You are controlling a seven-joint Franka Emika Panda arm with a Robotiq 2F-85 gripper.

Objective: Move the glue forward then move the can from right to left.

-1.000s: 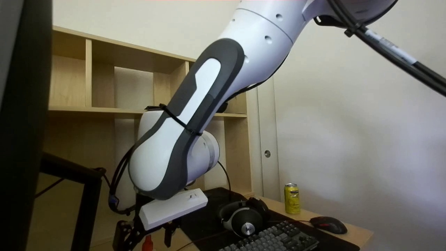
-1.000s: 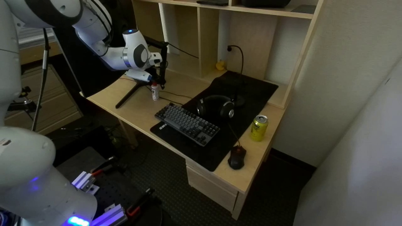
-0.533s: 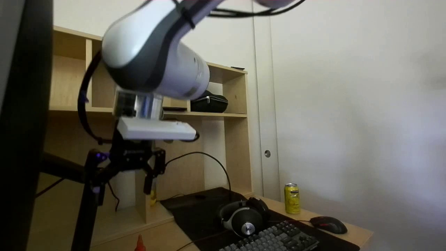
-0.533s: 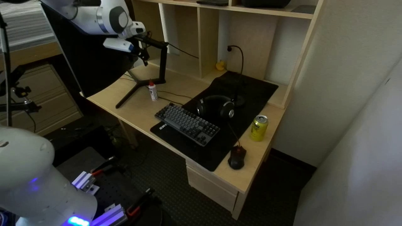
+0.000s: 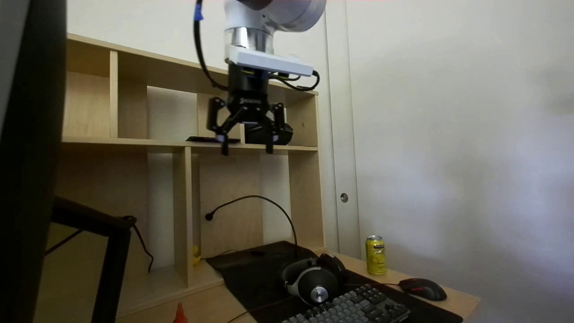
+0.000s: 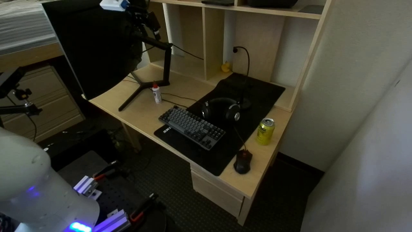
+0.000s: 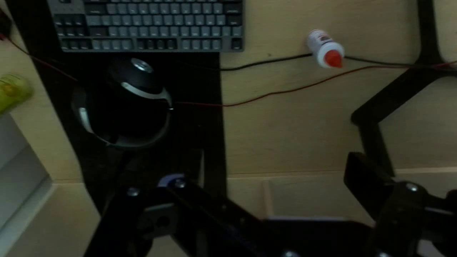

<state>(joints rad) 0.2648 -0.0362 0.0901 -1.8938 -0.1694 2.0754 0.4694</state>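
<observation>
– your gripper (image 5: 247,150) hangs high, fingers (image 5: 269,146) apart, nothing between; glue bottle (image 6: 156,94) upright on the desk (image 6: 141,109), drink can (image 6: 265,133) near the mouse (image 6: 243,162).
– push that bottle too high, it could topple; sweep low canward, you might clip the headphones (image 5: 315,280).
– an exterior view gives you only its orange-red cap (image 5: 180,315); the wrist view adds white body (image 7: 319,42).

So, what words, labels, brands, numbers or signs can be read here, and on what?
"M", or something very like it: silver disc on the headphones.
Too small or blurred to read:
Print on the can.
Print on the glue.
White lettering on the black mat.
Legends on the keyboard.
Marking on the gripper.
</observation>
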